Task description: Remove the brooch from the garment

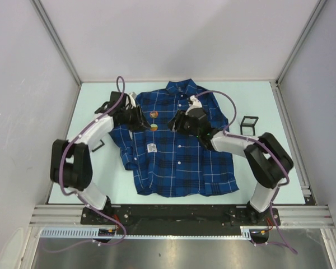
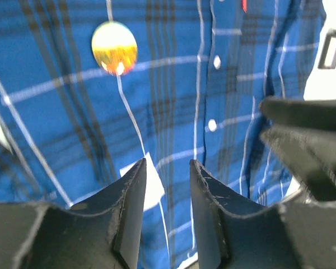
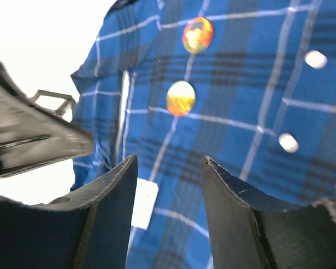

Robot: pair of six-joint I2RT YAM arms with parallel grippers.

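The garment [image 1: 179, 157], a dark blue plaid shirt, lies flat on the table with its front up. Two round brooches sit on its chest: a red-orange one [image 1: 153, 115] [image 3: 197, 35] and, just below it, a yellow-orange one [image 1: 154, 127] [image 2: 114, 47] [image 3: 180, 98]. A white tag [image 1: 151, 147] [image 2: 152, 188] [image 3: 144, 203] lies lower down. My left gripper [image 1: 141, 121] [image 2: 167, 162] hovers to the left of the brooches, open, with only cloth and the tag behind its fingers. My right gripper [image 1: 176, 123] [image 3: 169, 158] hovers to their right, also open and holding nothing.
A small black frame [image 1: 249, 124] [image 2: 330, 50] stands on the table to the right of the shirt. A black bracket [image 1: 98, 144] [image 3: 53, 101] lies to the left of it. White walls close in the table on three sides.
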